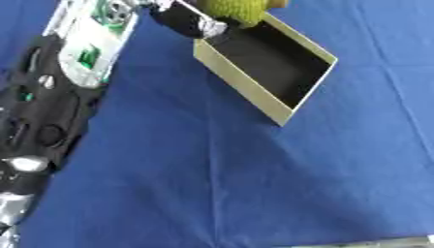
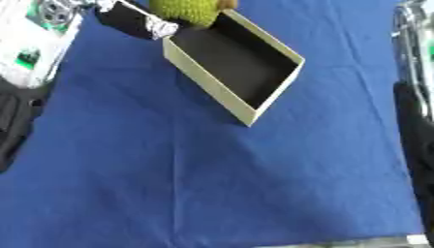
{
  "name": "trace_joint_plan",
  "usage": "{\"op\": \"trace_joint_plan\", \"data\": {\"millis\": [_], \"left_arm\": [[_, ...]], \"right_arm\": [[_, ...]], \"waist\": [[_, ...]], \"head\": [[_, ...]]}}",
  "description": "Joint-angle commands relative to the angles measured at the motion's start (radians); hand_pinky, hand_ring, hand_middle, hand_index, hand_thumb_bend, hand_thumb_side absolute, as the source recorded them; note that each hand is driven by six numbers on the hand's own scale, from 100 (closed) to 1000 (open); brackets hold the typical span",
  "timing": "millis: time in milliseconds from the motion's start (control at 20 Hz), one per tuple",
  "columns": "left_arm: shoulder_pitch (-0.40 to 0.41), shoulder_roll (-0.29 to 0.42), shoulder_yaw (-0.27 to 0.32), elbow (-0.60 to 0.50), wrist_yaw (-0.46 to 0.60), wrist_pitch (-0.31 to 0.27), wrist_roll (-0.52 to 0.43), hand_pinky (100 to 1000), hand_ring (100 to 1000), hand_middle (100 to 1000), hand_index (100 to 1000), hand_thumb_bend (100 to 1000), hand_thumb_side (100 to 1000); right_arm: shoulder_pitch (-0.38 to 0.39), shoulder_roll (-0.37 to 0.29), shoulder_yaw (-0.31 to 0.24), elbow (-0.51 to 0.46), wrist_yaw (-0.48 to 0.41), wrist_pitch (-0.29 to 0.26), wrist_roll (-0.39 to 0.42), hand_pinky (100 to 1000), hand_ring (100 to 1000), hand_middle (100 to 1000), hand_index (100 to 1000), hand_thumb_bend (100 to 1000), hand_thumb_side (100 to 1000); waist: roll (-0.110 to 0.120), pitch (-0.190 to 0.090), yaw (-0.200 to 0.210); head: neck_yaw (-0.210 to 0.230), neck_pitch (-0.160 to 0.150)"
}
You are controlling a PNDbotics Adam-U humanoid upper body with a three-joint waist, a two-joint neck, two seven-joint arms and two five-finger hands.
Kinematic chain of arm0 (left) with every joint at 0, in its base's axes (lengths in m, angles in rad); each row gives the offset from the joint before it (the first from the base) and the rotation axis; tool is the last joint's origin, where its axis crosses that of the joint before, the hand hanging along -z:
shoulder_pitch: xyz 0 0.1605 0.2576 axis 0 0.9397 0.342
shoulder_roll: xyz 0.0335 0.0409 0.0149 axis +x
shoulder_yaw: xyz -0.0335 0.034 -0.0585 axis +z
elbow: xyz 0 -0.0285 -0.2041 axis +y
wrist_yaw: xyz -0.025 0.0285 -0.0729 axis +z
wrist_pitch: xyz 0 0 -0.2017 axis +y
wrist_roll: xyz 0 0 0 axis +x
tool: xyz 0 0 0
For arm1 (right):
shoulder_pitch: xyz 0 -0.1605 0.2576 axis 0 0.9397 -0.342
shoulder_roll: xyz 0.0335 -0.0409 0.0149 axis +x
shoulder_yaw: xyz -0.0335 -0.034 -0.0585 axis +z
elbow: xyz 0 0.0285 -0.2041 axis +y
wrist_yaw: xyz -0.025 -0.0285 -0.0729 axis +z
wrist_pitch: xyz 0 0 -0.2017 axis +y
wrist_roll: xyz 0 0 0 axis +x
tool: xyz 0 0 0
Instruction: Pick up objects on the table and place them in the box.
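box (image 1: 292,104): open, cream walls, dark inside, set askew on blue counter (image 1: 254,184) | green object (image 1: 236,10): held over box's far corner | left hand (image 1: 188,20): at that corner, fingers curled on green object | right hand: fingers cannot be told

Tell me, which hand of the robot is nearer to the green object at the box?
Left. The left hand is at the green object, over the far end of the box. The right hand shows at the right edge of the right eye view.
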Motion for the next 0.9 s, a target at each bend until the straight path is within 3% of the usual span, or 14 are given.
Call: {"op": "trace_joint_plan", "data": {"millis": [50,600,750,900], "left_arm": [[-0.021,-0.031,-0.001,0.029,-0.042,-0.015,0.032,649,659,573,659,403,100],[0.006,-0.065,-0.003,0.150,-0.167,-0.048,0.086,688,700,613,696,446,100],[0.012,-0.071,0.000,0.192,-0.214,-0.057,0.104,720,736,650,723,475,100],[0.018,-0.076,0.007,0.233,-0.251,-0.065,0.120,789,830,777,803,520,100]], "right_arm": [[-0.022,-0.003,-0.001,-0.016,-0.008,-0.001,0.010,809,764,764,840,333,801],[-0.022,0.009,0.000,-0.016,-0.014,0.002,0.013,808,762,762,839,339,800],[-0.021,0.011,0.000,-0.016,-0.015,0.003,0.013,808,762,761,839,341,800],[-0.020,0.012,0.001,-0.016,-0.015,0.005,0.014,808,762,761,839,343,801]], "waist": [[-0.001,-0.020,-0.010],[-0.007,-0.012,-0.021],[-0.010,-0.010,-0.022],[-0.012,-0.007,-0.026]], "head": [[0.008,-0.012],[-0.010,-0.016],[-0.010,-0.019],[-0.009,-0.023]]}}
